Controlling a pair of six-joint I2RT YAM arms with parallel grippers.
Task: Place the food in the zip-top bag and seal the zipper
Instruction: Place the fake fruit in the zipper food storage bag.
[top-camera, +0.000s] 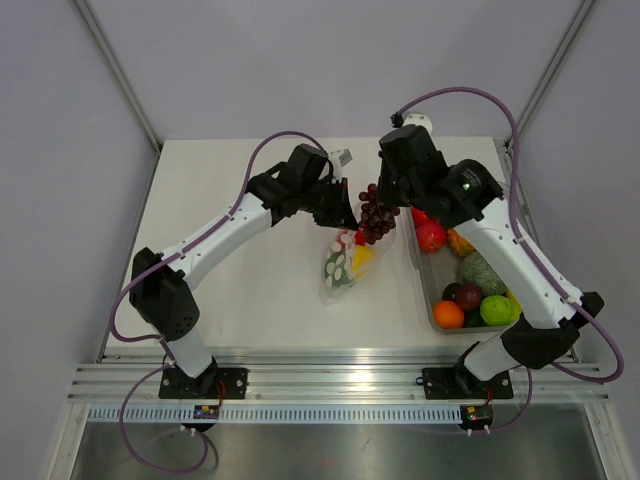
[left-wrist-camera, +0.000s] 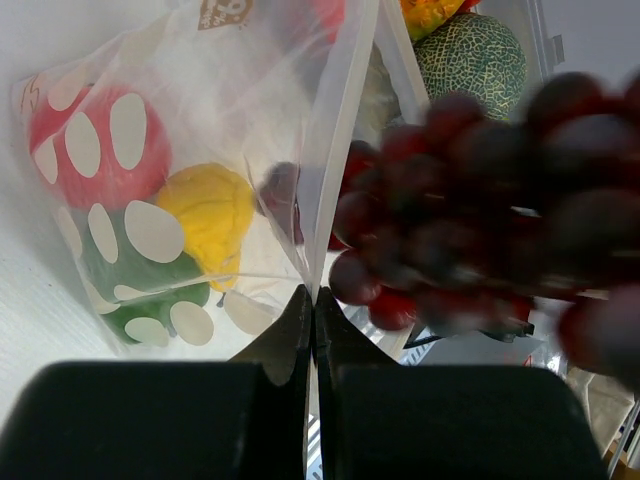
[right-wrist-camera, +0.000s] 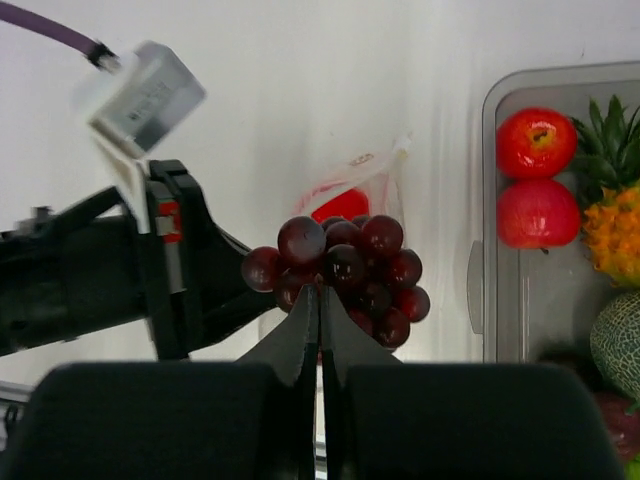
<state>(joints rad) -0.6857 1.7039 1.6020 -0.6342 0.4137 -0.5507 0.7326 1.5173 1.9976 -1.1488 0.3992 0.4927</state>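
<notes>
Purple grapes (top-camera: 377, 220) clamped in right pincer (right-wrist-camera: 320, 300) crowd bag (top-camera: 340, 265) pinched by left pincer (left-wrist-camera: 312, 310), beside tray (right-wrist-camera: 487, 180).

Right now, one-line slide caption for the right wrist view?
Right gripper shut on the grape bunch, poised over the zip-top bag; left arm at left, fruit tray at right.

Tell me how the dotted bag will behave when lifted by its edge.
The bag is probably floppy: its thin film creases where the left fingers pinch its edge. The food inside would likely slump to the bottom. Its mouth probably will not hold open unaided for the grapes.
</notes>
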